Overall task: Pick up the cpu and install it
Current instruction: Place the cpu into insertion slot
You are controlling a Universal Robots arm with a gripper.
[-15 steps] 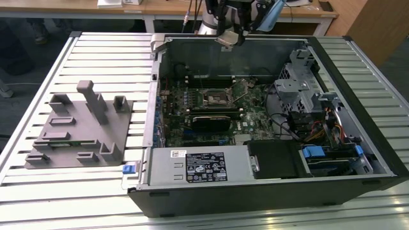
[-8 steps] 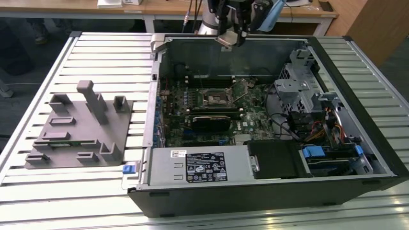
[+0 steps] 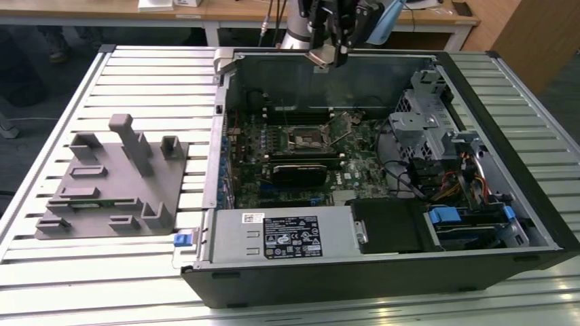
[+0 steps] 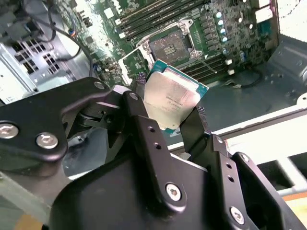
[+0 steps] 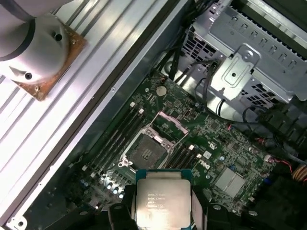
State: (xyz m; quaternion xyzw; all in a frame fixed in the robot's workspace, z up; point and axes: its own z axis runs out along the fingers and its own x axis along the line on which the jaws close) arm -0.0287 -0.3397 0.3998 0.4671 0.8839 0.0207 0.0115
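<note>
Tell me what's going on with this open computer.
The arm's gripper is shut on the cpu, holding it by its edges in the air above the open computer case. Below it, the socket on the motherboard sits open and empty. The chip is picked up but not yet installed.

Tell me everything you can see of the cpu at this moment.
The cpu is a flat square chip with a silvery metal top bearing faint print and a thin green rim. The gripper is shut on it, a finger on each of two opposite edges, its top facing both wrist cameras. It hangs above the motherboard, apart from the open socket.
</note>
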